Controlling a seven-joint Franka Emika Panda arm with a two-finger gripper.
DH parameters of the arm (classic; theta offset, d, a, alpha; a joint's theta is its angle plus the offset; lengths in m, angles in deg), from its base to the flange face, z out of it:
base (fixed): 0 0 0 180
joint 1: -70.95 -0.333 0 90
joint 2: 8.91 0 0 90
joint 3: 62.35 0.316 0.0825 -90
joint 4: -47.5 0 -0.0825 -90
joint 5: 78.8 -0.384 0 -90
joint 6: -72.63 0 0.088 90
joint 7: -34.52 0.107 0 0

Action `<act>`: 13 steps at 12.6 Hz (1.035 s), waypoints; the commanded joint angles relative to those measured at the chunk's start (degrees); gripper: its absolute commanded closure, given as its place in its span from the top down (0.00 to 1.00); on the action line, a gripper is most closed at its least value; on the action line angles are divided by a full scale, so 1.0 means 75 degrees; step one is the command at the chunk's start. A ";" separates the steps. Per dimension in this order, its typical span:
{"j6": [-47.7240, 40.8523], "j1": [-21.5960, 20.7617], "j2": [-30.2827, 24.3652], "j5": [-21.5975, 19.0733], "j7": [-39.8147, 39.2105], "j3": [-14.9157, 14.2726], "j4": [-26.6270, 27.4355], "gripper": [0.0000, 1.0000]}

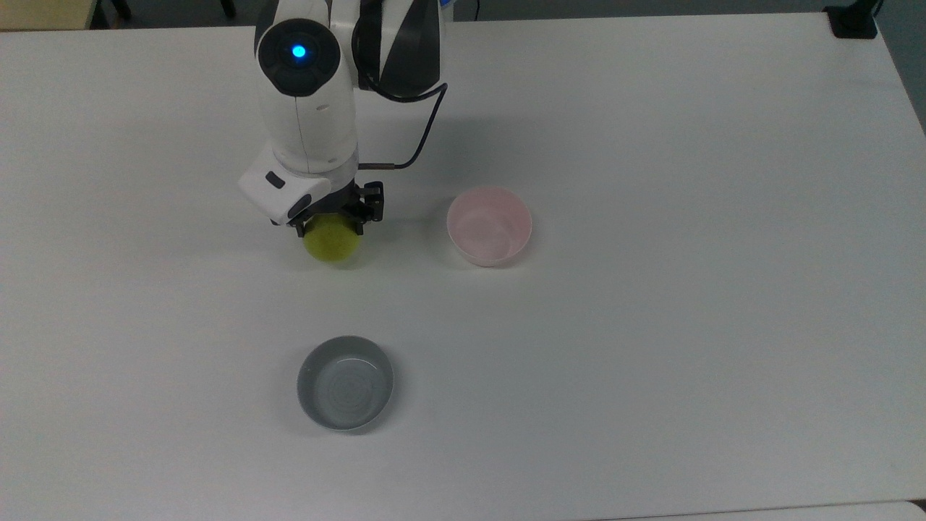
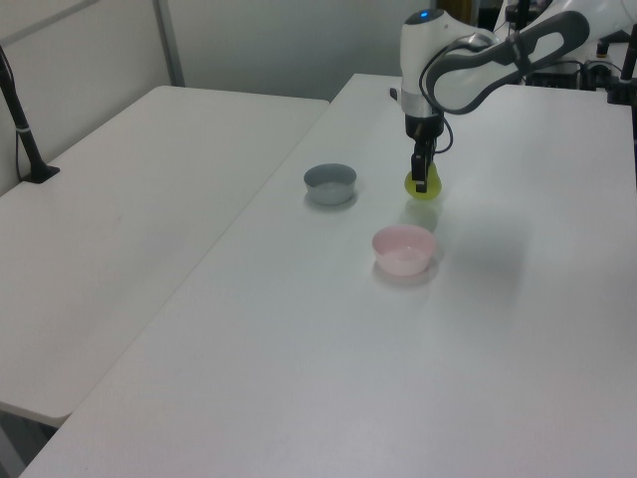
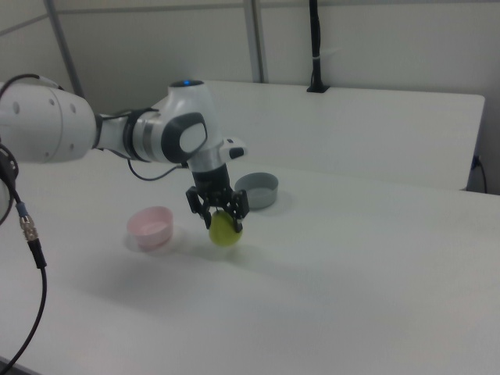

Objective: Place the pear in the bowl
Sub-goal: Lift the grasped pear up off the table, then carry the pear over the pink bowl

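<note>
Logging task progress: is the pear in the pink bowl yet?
Out. The pear hangs in the end effector, just off the table, beside the empty pink bowl.
</note>
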 commanded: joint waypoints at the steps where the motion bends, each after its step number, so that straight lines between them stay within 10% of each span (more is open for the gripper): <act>1: -0.1006 -0.0119 -0.0526 0.0110 0.0237 0.0004 -0.0387 0.49; 13: -0.2344 -0.0563 -0.1148 -0.0090 0.0411 0.0074 -0.1186 0.50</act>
